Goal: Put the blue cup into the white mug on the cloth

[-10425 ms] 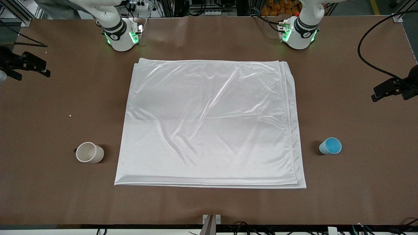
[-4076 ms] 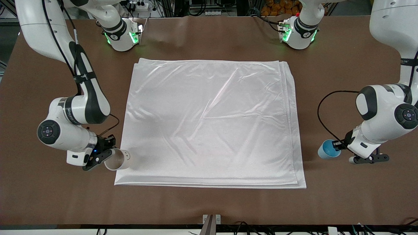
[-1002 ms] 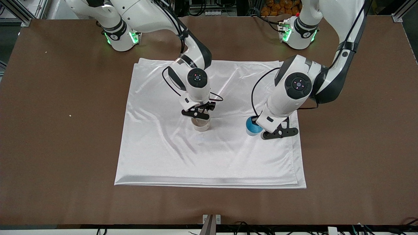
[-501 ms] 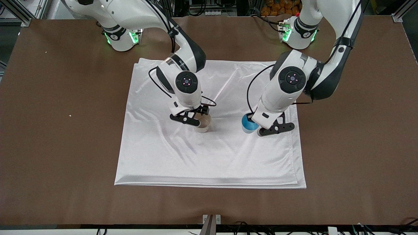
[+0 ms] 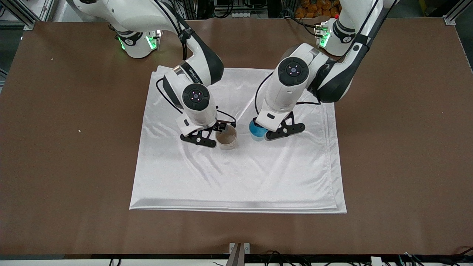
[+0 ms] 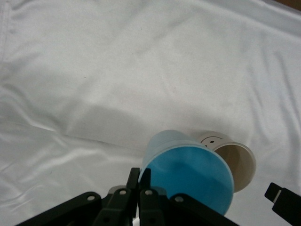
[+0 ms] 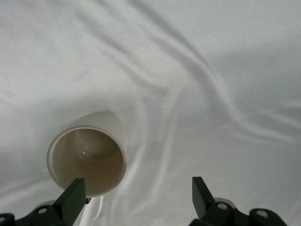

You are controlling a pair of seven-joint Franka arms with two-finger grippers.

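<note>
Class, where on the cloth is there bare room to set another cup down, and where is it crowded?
Free: the broad cloth strip nearer the front camera than the white mug, and the margins toward either arm's end. Crowded: mid-cloth, where the open right gripper flanks the mug and the left gripper holds the blue cup beside it.

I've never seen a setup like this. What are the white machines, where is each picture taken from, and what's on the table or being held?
They are two robot arms at a table. One picture looks down from across the table; the other two come from cameras on the arms' wrists. A white cloth lies on the table. The left gripper holds a blue cup over the cloth, beside a white mug standing on it. The right gripper is open beside the mug, holding nothing.
</note>
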